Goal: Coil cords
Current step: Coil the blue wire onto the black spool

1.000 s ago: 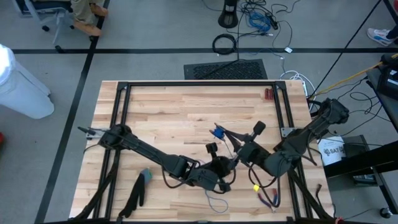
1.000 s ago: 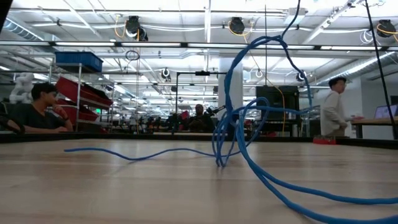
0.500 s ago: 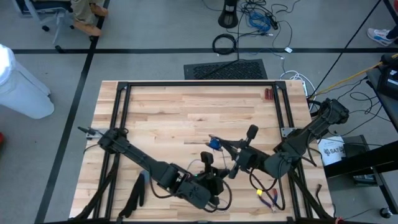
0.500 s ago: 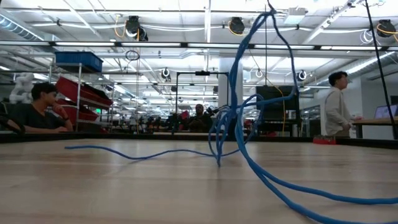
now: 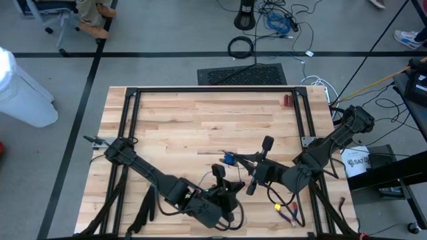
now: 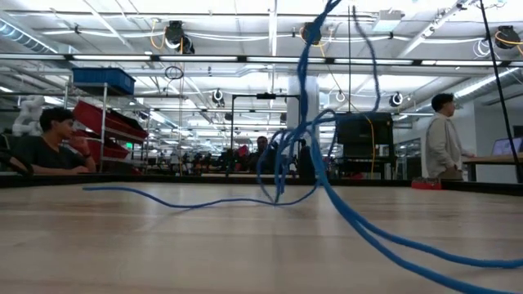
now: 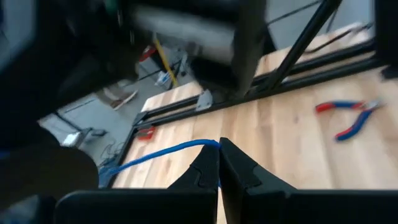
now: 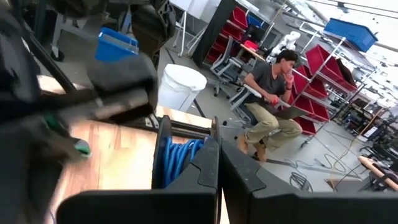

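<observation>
One blue cord [image 6: 304, 155] is on the desk [image 5: 200, 120], raised in tangled loops between two grippers at the near edge. The left gripper [image 7: 219, 163] has its two fingers pressed together on the cord, which runs off from their tips. The right gripper [image 8: 219, 163], just beside it, also has its two fingers shut; several turns of the cord sit right behind their tips, though whether they pinch it is unclear. One pair of red-handled pliers [image 7: 348, 118] lies apart.
</observation>
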